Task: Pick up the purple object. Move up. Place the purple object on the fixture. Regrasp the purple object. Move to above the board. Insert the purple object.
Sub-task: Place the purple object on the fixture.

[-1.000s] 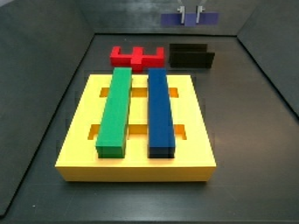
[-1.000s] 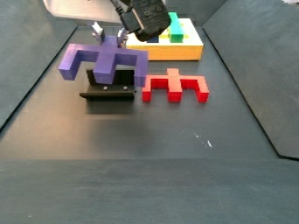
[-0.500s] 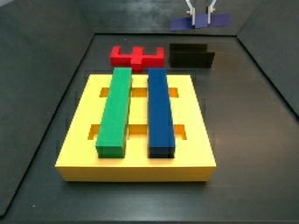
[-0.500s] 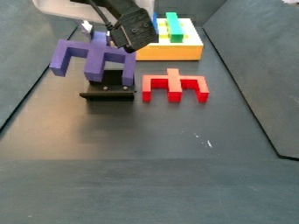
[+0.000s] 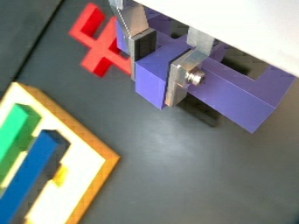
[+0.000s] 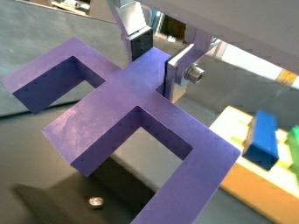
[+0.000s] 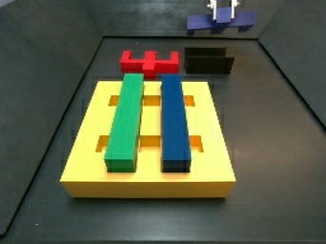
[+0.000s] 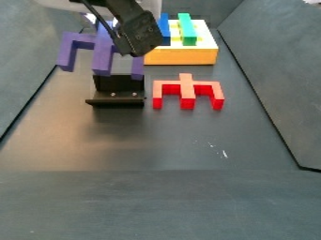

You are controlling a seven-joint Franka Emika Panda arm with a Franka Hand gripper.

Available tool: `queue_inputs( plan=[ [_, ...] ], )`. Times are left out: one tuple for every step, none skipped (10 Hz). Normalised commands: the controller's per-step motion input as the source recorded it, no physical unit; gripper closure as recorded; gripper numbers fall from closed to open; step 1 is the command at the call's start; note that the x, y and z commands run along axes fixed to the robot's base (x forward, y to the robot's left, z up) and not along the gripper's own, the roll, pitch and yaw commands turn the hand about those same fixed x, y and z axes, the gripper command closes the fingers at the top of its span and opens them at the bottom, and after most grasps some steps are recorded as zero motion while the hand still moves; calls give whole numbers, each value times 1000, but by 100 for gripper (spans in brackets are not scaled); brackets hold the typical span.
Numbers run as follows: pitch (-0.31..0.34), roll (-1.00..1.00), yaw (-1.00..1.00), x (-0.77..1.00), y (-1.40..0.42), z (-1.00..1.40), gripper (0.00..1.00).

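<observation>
The gripper is clamping the purple object at upper left, hovering above the fixture; tilted like that, it's risking missing the recess.

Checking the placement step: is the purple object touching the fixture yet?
Apart. In a side view the purple object, clamped in the gripper, hangs above the fixture with floor visible between.
</observation>
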Motion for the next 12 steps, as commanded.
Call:
queue_inputs(
  plan=[
    [431, -43, -14, 100, 100, -589, 100],
    [163, -183, 0, 137, 180, -771, 100],
    [63, -154, 0, 49, 109, -654, 100],
    [89, -160, 3, 6, 34, -434, 100],
    [26, -257, 0, 0, 0, -23, 100],
    [-17, -269, 0, -31, 0, 0, 100],
    [-74, -214, 0, -60, 0, 0, 100],
    [-129, -77, 0, -114, 0, -169, 100],
    [-140, -3, 0, -89, 0, -209, 100],
    [-86, 0, 0, -80, 0, -271, 100],
    [-54, 0, 0, 0, 0, -180, 100],
    [-29, 0, 0, 0, 0, 0, 100]
  ],
)
